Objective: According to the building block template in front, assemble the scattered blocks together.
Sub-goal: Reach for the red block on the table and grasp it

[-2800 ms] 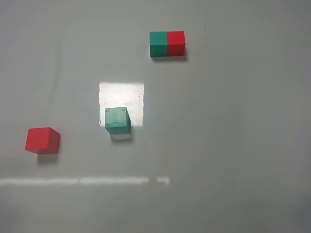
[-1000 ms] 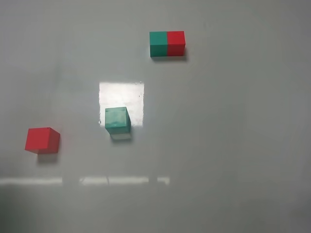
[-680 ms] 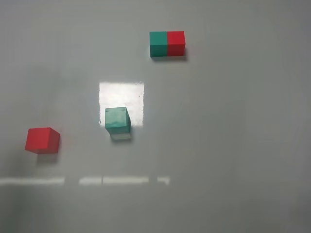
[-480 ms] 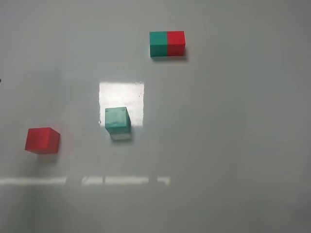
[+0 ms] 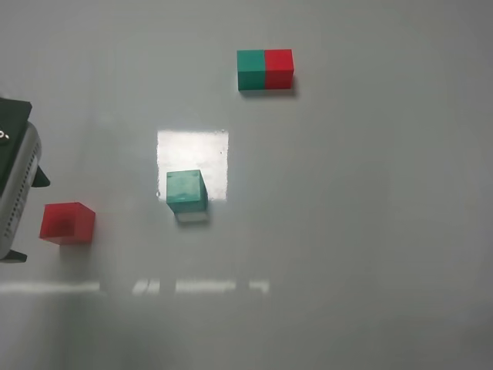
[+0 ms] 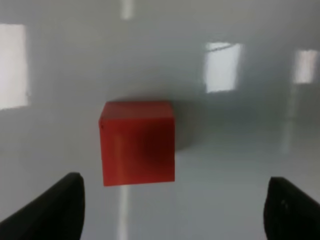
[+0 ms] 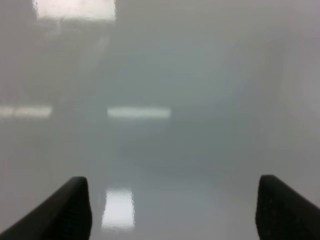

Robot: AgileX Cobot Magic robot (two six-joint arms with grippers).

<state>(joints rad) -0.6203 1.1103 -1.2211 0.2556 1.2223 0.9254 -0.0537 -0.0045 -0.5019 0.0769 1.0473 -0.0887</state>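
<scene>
The template (image 5: pixel 265 69), a joined teal-green and red bar, lies at the far middle of the table. A loose teal-green cube (image 5: pixel 186 190) sits left of centre, on the edge of a bright reflection patch. A loose red cube (image 5: pixel 68 223) sits at the left; it also shows in the left wrist view (image 6: pixel 137 142). The left arm (image 5: pixel 15 181) has entered at the left edge, just beside the red cube. My left gripper (image 6: pixel 175 210) is open, its fingertips (image 6: pixel 65 200) wide apart with the red cube ahead between them, not touching. My right gripper (image 7: pixel 172 210) is open over bare table.
The table is a glossy grey surface with a bright square reflection (image 5: pixel 192 150) and a light streak (image 5: pixel 177 287) near the front. The right gripper does not show in the high view.
The left arm has come into the high view at the left edge, next to the red cube. The cubes and template have not moved.
</scene>
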